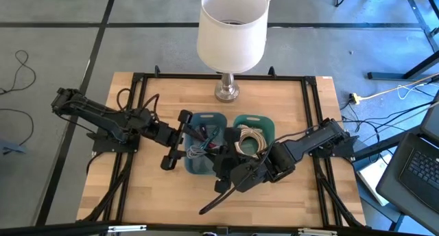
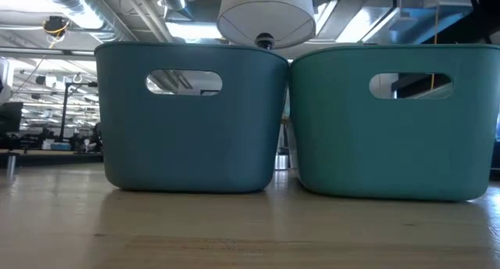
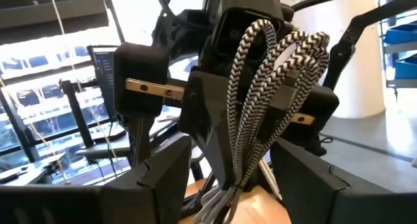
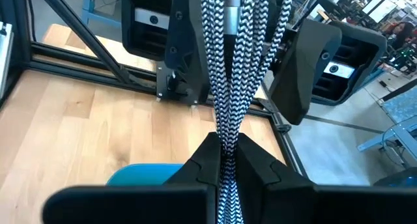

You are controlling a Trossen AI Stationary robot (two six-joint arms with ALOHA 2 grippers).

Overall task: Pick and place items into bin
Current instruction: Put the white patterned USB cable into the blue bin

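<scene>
Wooden slats of the table carry two bins side by side, a blue bin and a teal bin, with a white-shaded lamp behind them. Both arms meet over the blue bin.

The right pincer is shut on a bundle of black-and-white braided cable, the strands pinched between its fingers and rising beyond them towards the left pincer. The left pincer stands part open facing it, its fingers either side of the same cable without visibly touching it (a hand-over or a release, by the look of it; which, the pictures do not say).

As for progress: a white coil lies in the teal bin, just beside the right pincer. The blue bin, below both pincers, holds a tangle of thin cable and small coloured pieces, too small to sort out. No loose items show on the bare wood around the bins, so the work looks well along, with the braided cable the one piece visibly in hand and not yet set down. Seen from table height, both bins stand upright and touching, their contents hidden behind the walls.
</scene>
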